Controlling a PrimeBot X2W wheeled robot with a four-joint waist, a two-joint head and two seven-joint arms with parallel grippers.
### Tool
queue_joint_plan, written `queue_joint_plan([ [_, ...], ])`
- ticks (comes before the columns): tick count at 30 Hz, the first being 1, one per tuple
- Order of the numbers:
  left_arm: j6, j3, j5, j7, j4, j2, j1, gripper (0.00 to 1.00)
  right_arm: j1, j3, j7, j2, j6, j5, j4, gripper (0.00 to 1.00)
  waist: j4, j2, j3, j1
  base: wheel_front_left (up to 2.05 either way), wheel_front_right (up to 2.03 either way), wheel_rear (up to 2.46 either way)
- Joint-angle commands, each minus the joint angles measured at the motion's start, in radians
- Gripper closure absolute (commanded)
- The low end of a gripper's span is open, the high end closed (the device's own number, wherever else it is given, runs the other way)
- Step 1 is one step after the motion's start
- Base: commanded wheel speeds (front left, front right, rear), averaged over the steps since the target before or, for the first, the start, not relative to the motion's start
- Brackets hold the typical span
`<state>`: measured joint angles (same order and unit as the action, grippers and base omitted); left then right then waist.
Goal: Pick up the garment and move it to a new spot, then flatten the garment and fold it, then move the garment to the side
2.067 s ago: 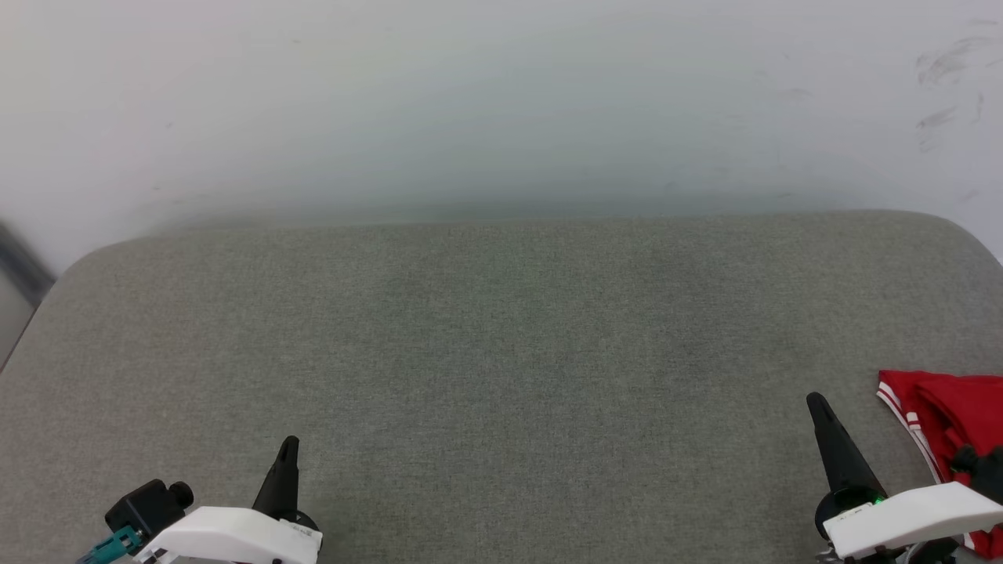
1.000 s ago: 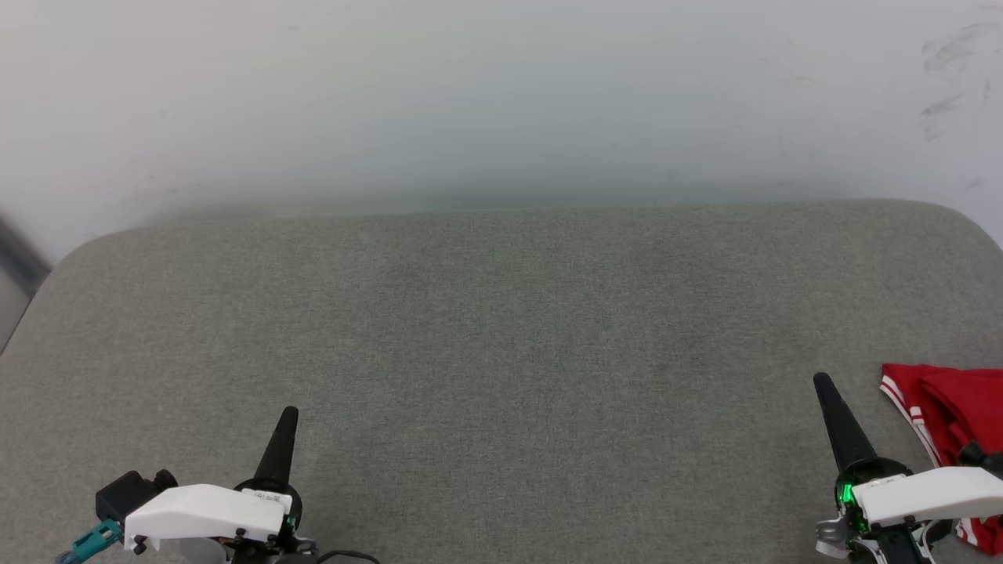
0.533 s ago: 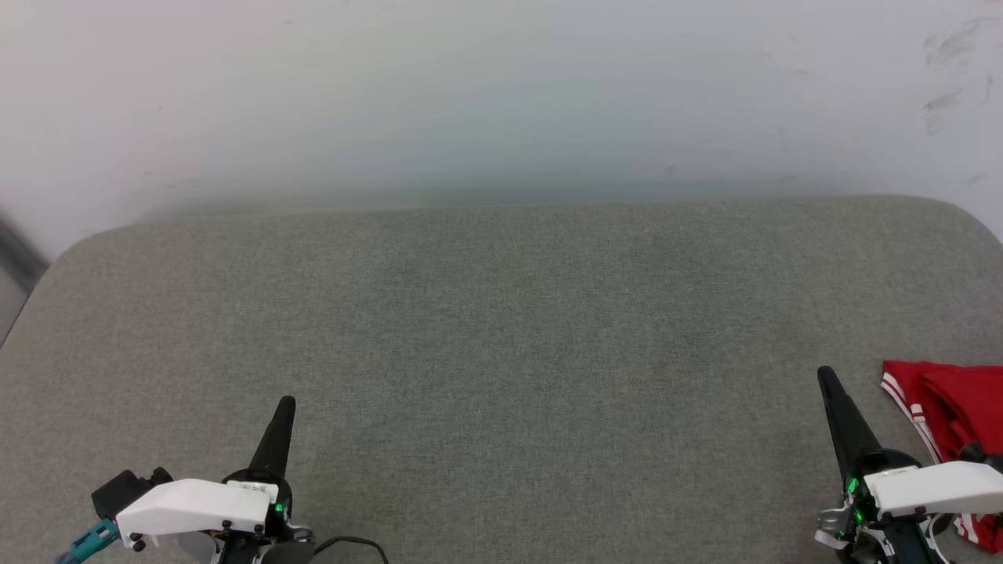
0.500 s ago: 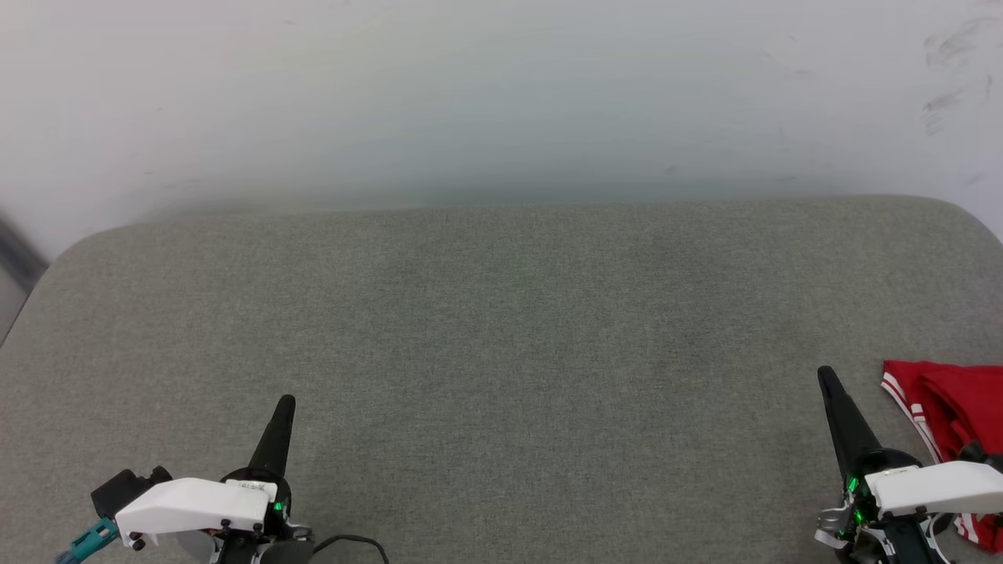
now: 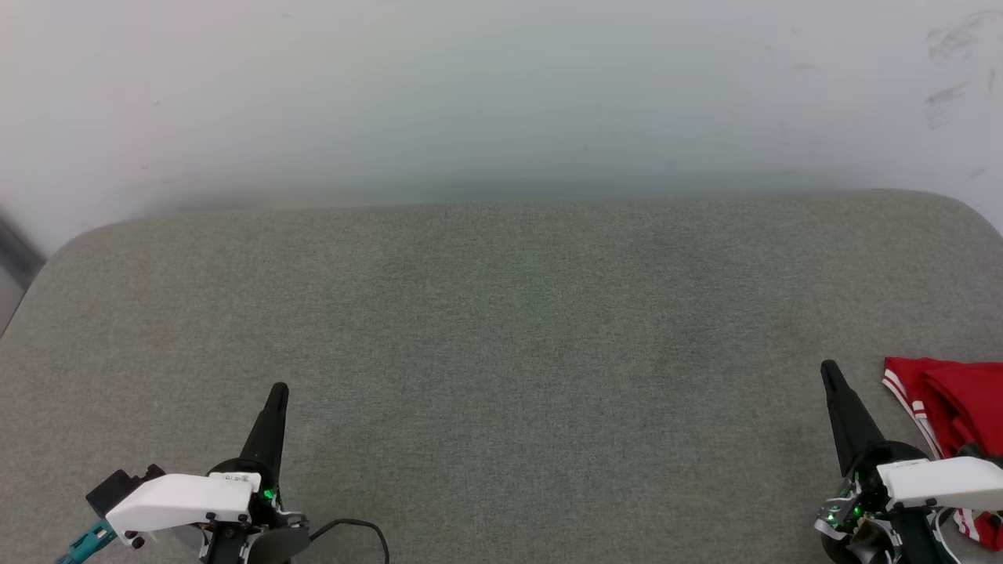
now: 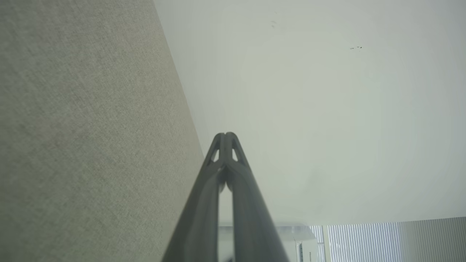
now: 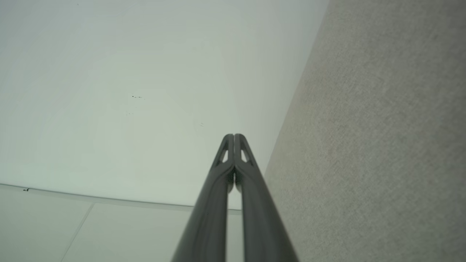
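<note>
Head view looks down on a big grey cushion (image 5: pixel 501 352) with a pale wall (image 5: pixel 501 94) behind it, up at 12 o'clock.

The garment (image 5: pixel 960 395) is red with red-and-white stripes on its edge. It lies bunched up on the cushion at about 4 o'clock, right at the side of the picture. Part of it is cut off by the edge, and part is hidden behind the white shell of the right arm.

The right gripper (image 5: pixel 827 370) is at about 4 o'clock too, just beside the garment, which sits at 3 o'clock from it. Its two dark fingers are pressed tight together and hold nothing. The finger tips point up to 12 o'clock and do not touch the red cloth.

The left gripper (image 5: pixel 278 389) is at 7 o'clock, far from the garment. Its fingers are pressed tight together too, with nothing in them. A thin black cable (image 5: pixel 356 526) curls on the cushion by its base.

Left wrist view shows the left gripper (image 6: pixel 225 135) closed to one point, with the cushion (image 6: pixel 72 127) at 9 o'clock and the wall (image 6: pixel 309 109) at 3 o'clock.

Right wrist view shows the right gripper (image 7: pixel 234 136) closed the same way, with the wall (image 7: pixel 127 91) at 9 o'clock and the cushion (image 7: pixel 382 127) at 3 o'clock.
</note>
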<state>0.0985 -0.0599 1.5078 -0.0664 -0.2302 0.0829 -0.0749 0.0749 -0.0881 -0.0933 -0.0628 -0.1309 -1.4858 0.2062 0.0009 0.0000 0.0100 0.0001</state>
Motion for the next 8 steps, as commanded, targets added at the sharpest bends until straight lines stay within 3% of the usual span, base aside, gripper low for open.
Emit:
queue_joint_plan([
  [1, 0.009, -0.007, 0.015, -0.005, 0.000, -0.003, -0.021, 1.00, 0.015, -0.003, -0.003, -0.002, 0.000, -0.021, 0.005, 1.00, 0.000, 0.0000, -0.001, -0.0001, 0.00, 0.00, 0.00],
  [8, 0.020, -0.021, 0.058, -0.019, -0.007, -0.012, -0.027, 1.00, 0.026, -0.006, -0.004, -0.001, 0.000, -0.071, 0.019, 1.00, 0.000, 0.0000, -0.006, -0.0001, 0.00, 0.00, 0.00],
])
